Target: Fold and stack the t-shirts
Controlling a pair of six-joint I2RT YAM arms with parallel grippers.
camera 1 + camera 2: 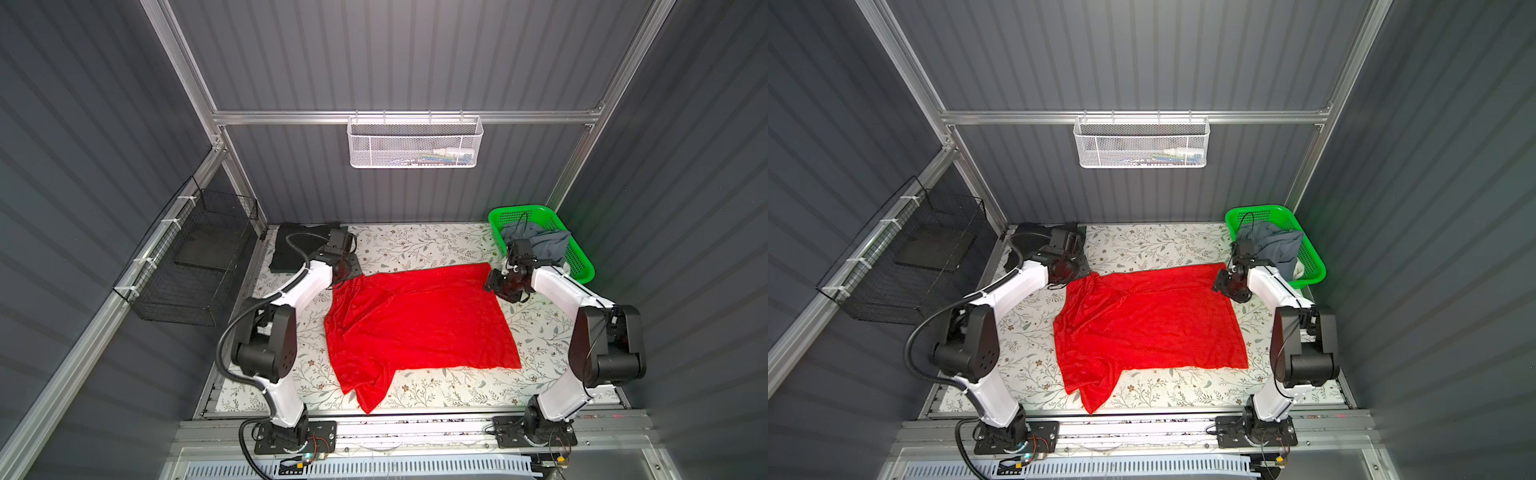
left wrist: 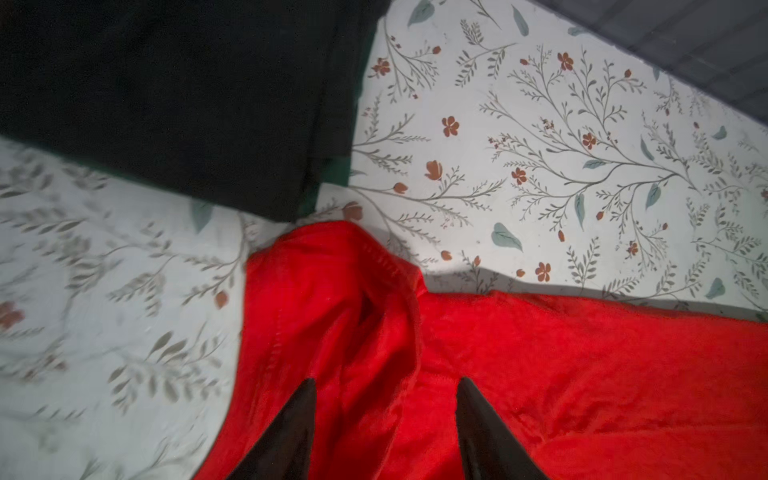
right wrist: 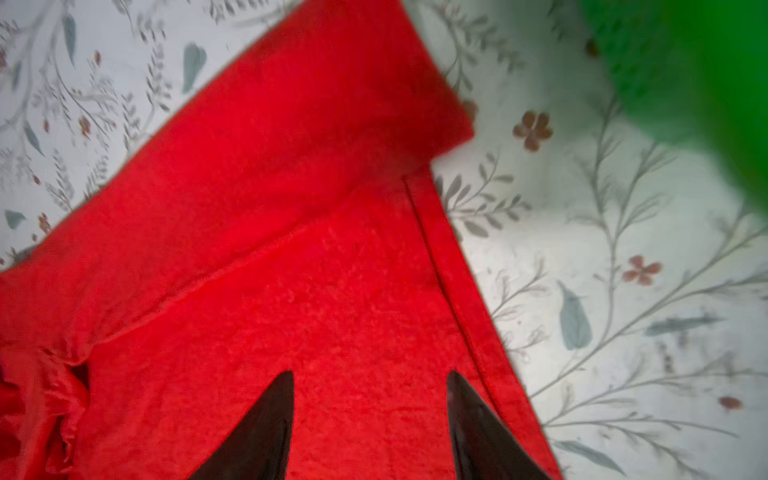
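Note:
A bright red t-shirt (image 1: 415, 324) (image 1: 1150, 324) lies spread on the floral table, with its left side rumpled and a flap trailing toward the front edge. My left gripper (image 1: 353, 272) (image 1: 1077, 270) (image 2: 386, 380) hangs open over its back left corner, where a raised fold runs between the fingers. My right gripper (image 1: 492, 284) (image 1: 1219, 284) (image 3: 370, 372) is open over the back right corner, above flat cloth. A folded black t-shirt (image 1: 286, 249) (image 1: 1030, 229) (image 2: 166, 95) lies at the back left on a dark green one (image 2: 332, 166). A slate grey-blue t-shirt (image 1: 544, 245) (image 1: 1279, 247) is bunched in the basket.
The green perforated basket (image 1: 523, 210) (image 1: 1258, 210) (image 3: 685, 62) stands at the table's back right corner. A white mesh basket (image 1: 415, 143) hangs on the rear wall. A black wire basket (image 1: 187, 266) is fixed to the left wall. Bare floral table (image 1: 415, 245) shows behind the red shirt.

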